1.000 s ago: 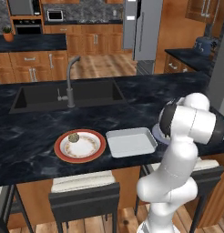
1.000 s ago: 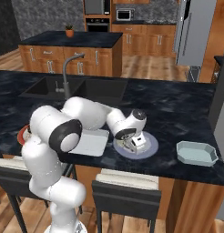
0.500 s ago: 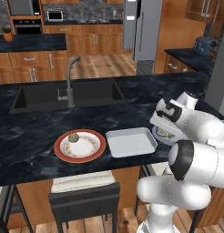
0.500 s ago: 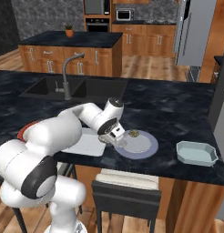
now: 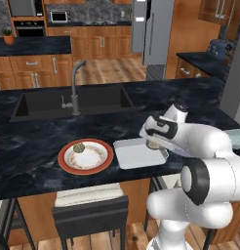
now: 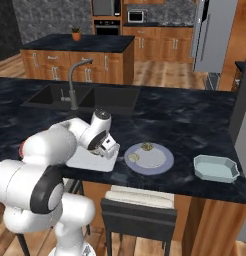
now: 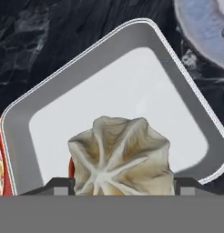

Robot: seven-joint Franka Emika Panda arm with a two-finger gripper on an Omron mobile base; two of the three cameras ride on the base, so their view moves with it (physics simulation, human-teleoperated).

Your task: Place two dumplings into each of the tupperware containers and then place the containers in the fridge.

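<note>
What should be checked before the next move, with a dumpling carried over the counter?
1. Grip: end effector closed on the held dumpling: ok.
2. Release spot: the white square tray lies below, a container: ok.
3. Round blue plate holds two dumplings: ok.
4. Rectangular container holds none: not ok.
5. Supply: red-rimmed plate has one dumpling left: ok.
6. Fridge door open: cannot tell.
</note>
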